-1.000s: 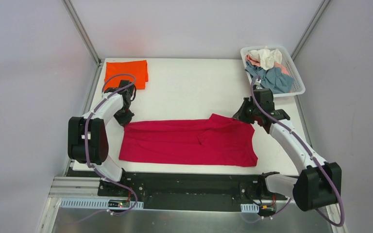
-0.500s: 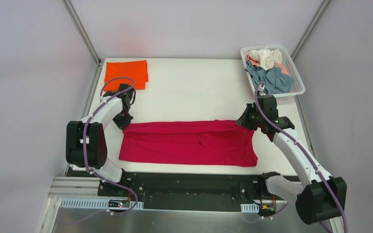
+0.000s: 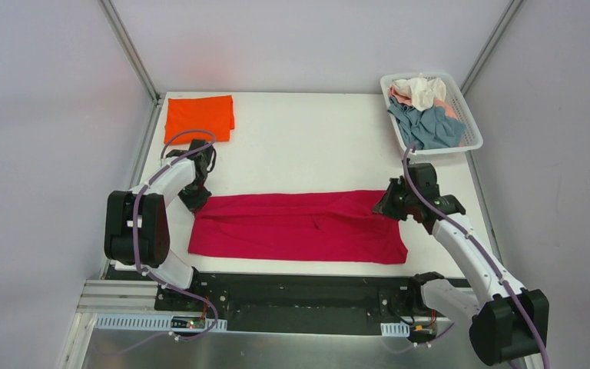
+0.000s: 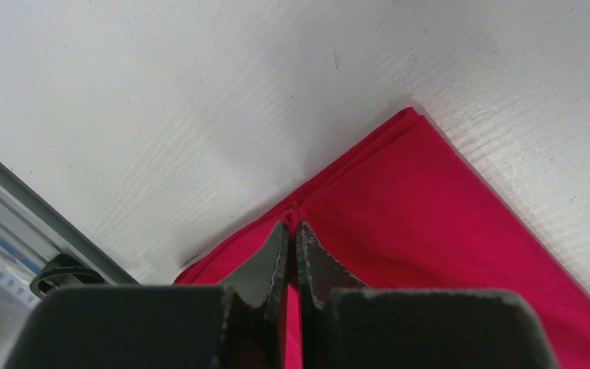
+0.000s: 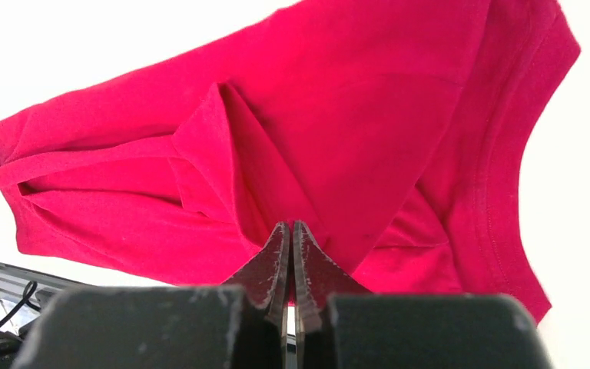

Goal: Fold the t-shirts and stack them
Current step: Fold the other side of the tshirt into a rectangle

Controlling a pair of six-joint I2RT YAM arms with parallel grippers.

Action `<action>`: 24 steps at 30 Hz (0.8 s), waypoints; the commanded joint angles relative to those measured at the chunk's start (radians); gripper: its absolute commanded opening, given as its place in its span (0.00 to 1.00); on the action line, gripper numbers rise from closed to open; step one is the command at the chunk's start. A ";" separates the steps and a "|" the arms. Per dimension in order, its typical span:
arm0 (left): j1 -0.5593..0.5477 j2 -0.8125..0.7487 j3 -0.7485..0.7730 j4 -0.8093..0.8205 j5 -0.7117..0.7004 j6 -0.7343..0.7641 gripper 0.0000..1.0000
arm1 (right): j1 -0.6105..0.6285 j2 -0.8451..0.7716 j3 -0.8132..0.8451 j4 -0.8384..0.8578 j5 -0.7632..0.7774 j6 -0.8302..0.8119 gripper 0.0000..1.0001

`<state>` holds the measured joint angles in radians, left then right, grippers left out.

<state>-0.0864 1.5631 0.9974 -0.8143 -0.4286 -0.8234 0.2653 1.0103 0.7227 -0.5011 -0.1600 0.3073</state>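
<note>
We note a white, faintly grained table [image 3: 299,146]. Across its near half lies the crimson shirt [image 3: 299,227], soft knit folded into a long band. The orange shirt [image 3: 200,115] is a flat square at the far left corner. The left gripper [image 4: 292,224] and right gripper [image 5: 290,224], jaws fully closed, pinch the band's upper layer near its two ends.

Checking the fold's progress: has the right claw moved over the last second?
Yes. The right claw, shut on the red t-shirt, drew back toward its base, away from the white basket.

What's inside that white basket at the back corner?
In the white basket: a crumpled cream t-shirt on top, a pale pink t-shirt, and a grey-blue t-shirt. Anything beneath them is hidden.
</note>
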 commanded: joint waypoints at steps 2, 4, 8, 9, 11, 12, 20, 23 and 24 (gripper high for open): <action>-0.010 -0.006 -0.023 -0.008 -0.023 -0.017 0.00 | 0.003 -0.036 -0.038 -0.034 -0.027 0.045 0.00; -0.010 -0.007 -0.032 -0.005 -0.032 -0.021 0.00 | 0.003 -0.028 -0.043 -0.048 -0.008 0.061 0.00; -0.010 0.012 -0.045 -0.002 -0.043 -0.031 0.04 | 0.003 -0.022 -0.062 -0.041 0.011 0.081 0.02; -0.011 0.017 -0.049 0.000 -0.042 -0.032 0.07 | 0.004 -0.022 -0.069 -0.036 0.005 0.087 0.02; -0.010 0.029 -0.053 -0.002 -0.041 -0.031 0.20 | 0.003 -0.022 -0.087 -0.036 -0.013 0.120 0.03; -0.010 0.030 -0.055 -0.002 -0.040 -0.032 0.25 | 0.004 -0.024 -0.099 -0.041 -0.017 0.148 0.05; -0.010 -0.024 -0.060 -0.018 -0.064 -0.053 0.59 | 0.003 -0.028 -0.155 -0.174 0.110 0.307 0.26; -0.010 -0.045 -0.033 -0.069 -0.094 -0.076 0.88 | 0.004 -0.047 -0.181 -0.184 0.087 0.342 0.47; -0.011 -0.054 -0.026 -0.084 -0.100 -0.081 0.97 | 0.004 -0.060 -0.184 -0.183 0.081 0.346 0.49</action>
<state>-0.0864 1.5661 0.9360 -0.8154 -0.4660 -0.8631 0.2657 0.9920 0.5575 -0.6250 -0.0940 0.5785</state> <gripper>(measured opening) 0.799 0.439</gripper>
